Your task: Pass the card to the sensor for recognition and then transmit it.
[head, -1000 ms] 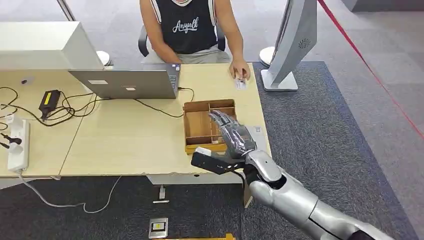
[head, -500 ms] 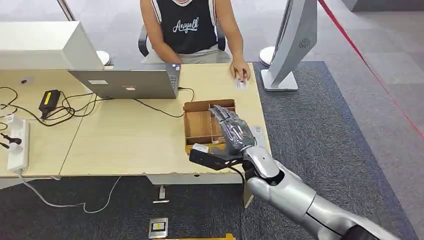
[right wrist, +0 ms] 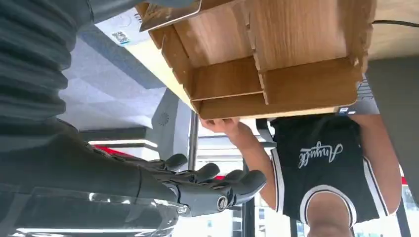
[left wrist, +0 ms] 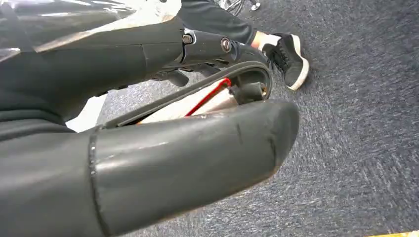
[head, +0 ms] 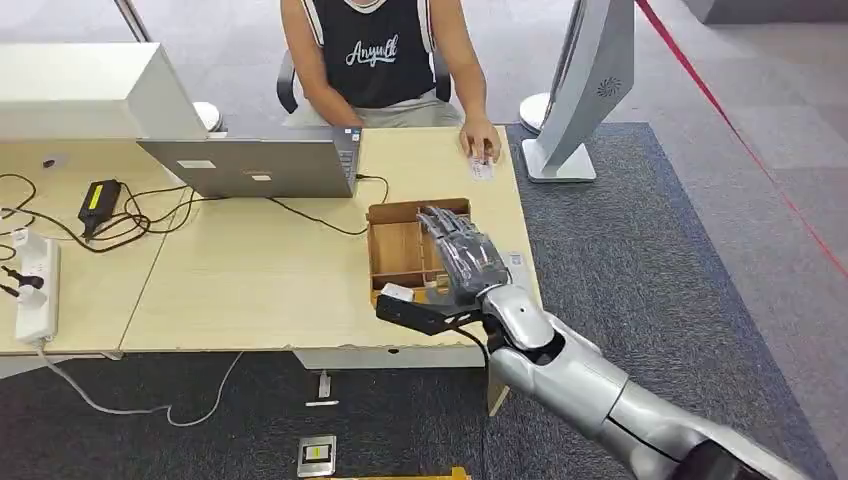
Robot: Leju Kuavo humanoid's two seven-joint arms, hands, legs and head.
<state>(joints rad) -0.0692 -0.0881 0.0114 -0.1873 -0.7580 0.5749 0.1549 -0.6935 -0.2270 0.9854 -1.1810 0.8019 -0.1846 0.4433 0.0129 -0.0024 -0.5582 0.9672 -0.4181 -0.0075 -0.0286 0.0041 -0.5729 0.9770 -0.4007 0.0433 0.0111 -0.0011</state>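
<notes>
Right hand (head: 462, 258) hovers over the wooden tray (head: 398, 248) near the desk's (head: 250, 280) right front corner, fingers spread and extended, holding nothing. Tray is split into compartments; can't tell what's inside them. A card (head: 481, 168) lies flat at the far right edge of the desk, under the fingers of the seated person's hand (head: 479, 138). Laptop (head: 255, 165) sits mid-desk at the far edge. Left hand (left wrist: 148, 163) hangs over carpet, open.
</notes>
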